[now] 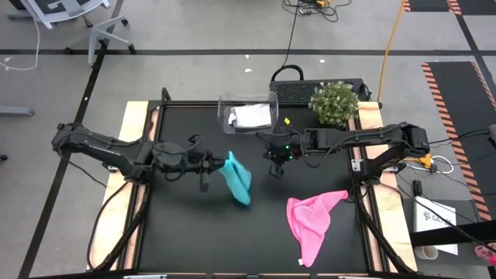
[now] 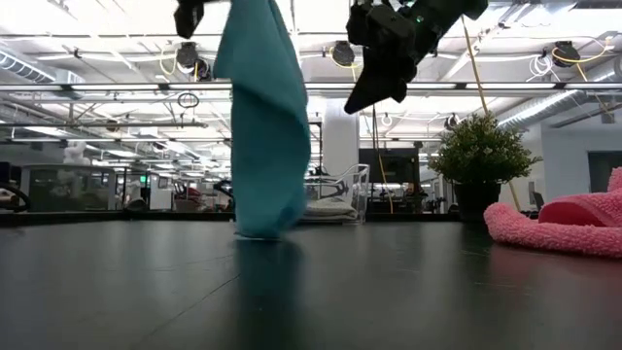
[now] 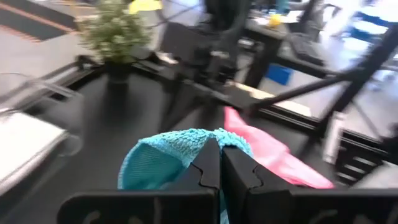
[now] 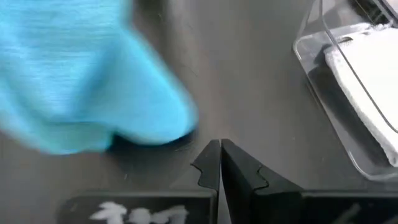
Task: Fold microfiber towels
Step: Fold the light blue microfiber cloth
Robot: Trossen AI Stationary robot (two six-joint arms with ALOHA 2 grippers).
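Left tool (image 3: 221, 163): pressed together on an upper edge of the teal towel (image 1: 237, 178), holding it raised near the middle of the counter (image 1: 186, 240).
Right tool (image 1: 274, 168): pressed together on nothing, hanging at 3 o'clock of the teal towel, apart from it.
Teal towel: hangs as a long drape; the low view shows its bottom hem just meeting the counter.
Pink towel (image 1: 312, 221): crumpled flat at about 4 o'clock of the teal one, well apart.
Grey-white towel (image 1: 252, 116): lying in the clear bin (image 1: 248, 99) at 12 o'clock.
Risk: held by one edge only, the teal towel would likely bunch or twist when lowered, spoiling a flat fold; a thin pinch on fuzzy cloth may slip.
View difference: the overhead view hides the drape's height; the low view shows it. The overhead, low and right wrist views all show the empty tool clear of the cloth.
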